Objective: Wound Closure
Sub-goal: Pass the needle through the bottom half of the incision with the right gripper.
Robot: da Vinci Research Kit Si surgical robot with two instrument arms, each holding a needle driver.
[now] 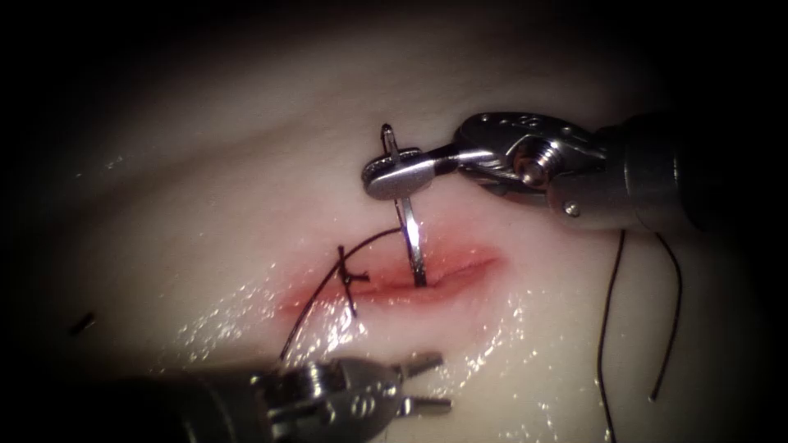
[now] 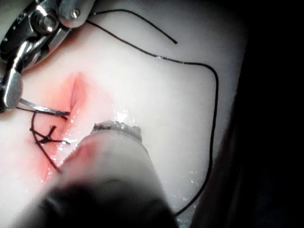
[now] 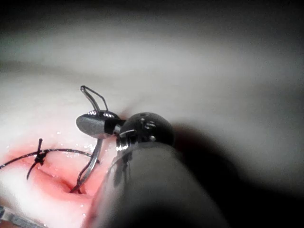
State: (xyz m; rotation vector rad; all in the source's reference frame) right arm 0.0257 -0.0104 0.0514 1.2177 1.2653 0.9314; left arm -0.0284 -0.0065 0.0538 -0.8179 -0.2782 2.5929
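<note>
Shiny steel, the needle [image 1: 408, 215] is thin and curved. Its tip goes down into the cut [image 1: 427, 277] in the tissue [image 1: 246, 164], so the tip is hidden inside the tissue. Its back end sticks up above the right hand [image 1: 402, 177]. The right hand is closed on the needle, close to that back end. In the right wrist view the needle [image 3: 92, 159] dips into the cut near its middle, and the right hand [image 3: 97, 124] pinches it higher up.

The dark thread [image 1: 365, 242] runs from the needle to the left, over the tissue. It meets a small knot [image 1: 351, 277] on the left part of the cut. Short cut ends stick out of the knot. The thread then goes down under the left hand [image 1: 427, 381], where part of it is hidden.

The left hand sits below the cut, apart from it. Its two jaws are a little apart and hold nothing. In the left wrist view the arm's own shaft [image 2: 111, 161] covers its jaws.

More thread [image 1: 607, 328] lies loose on the tissue to the right of the cut. One piece runs off the picture's edge.
</note>
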